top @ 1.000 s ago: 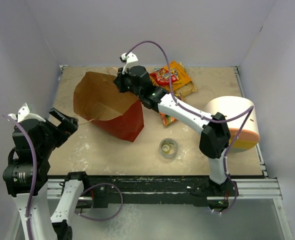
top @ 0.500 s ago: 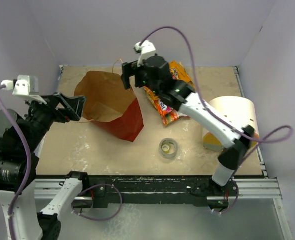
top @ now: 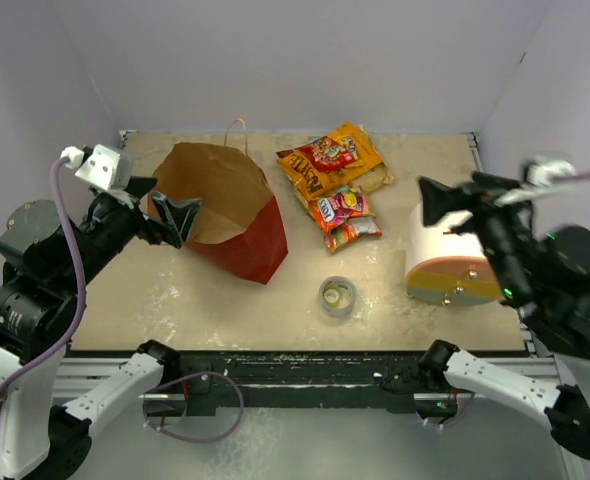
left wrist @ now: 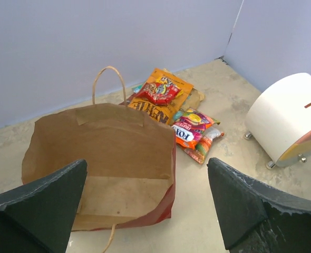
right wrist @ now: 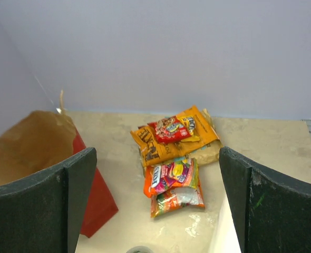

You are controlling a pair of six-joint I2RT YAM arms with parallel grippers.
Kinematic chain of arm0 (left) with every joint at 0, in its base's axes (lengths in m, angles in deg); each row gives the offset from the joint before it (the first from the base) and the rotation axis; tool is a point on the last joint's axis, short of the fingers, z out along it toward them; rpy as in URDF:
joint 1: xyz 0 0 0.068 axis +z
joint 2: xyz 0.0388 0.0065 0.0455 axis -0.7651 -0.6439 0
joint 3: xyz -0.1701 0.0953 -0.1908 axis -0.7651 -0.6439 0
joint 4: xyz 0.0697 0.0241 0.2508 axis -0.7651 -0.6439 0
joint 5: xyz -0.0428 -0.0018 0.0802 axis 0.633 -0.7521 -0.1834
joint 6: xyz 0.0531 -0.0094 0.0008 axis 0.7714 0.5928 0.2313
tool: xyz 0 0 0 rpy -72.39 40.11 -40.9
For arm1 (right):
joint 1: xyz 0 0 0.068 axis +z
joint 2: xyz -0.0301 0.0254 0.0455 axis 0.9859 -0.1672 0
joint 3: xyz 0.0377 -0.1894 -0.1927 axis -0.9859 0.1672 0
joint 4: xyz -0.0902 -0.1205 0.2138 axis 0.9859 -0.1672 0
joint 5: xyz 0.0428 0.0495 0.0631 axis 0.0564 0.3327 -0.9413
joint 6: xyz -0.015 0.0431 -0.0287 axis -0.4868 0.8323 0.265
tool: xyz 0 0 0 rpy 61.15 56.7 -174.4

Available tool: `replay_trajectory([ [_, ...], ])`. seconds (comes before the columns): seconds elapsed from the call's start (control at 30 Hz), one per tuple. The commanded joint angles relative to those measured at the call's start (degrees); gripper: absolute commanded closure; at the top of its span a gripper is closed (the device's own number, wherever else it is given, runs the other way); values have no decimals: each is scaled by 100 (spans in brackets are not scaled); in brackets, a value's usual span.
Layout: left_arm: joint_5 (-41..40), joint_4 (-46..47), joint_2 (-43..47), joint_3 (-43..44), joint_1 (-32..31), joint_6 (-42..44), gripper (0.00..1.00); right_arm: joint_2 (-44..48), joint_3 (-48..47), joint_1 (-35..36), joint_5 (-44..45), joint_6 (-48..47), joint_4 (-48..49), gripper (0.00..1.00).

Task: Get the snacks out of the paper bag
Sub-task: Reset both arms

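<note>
As it gapes, paper bag (top: 220, 195), brown inside

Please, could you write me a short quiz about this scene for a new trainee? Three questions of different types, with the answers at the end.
1. In the top view, on which side of the paper bag do the snacks lie?
2. True or false: a snack is inside the bag.
3. What does the left tool hold? A nothing; B a bag handle; C a packet.
Key: 1 right; 2 false; 3 A.
</note>
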Motion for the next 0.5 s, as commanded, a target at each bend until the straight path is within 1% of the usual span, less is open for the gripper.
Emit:
replay_trajectory([
  [0.0,-296,975,602,-683,-34,-409,1,1161,324,-8,-155,193,7,1],
  [0.1,-413,1521,981,-1243,-36,-810,1,1564,491,-8,-137,300,39,1],
  [0.2,-361,1847,1263,-1712,-38,-923,1,1850,691,-6,-127,302,180,1],
  [0.3,-464,1794,1368,-1826,-38,-907,1,2062,859,-6,-139,295,354,1],
  [0.47,-522,1828,1533,-1948,-42,-888,1,2156,989,-8,-178,294,481,0],
])
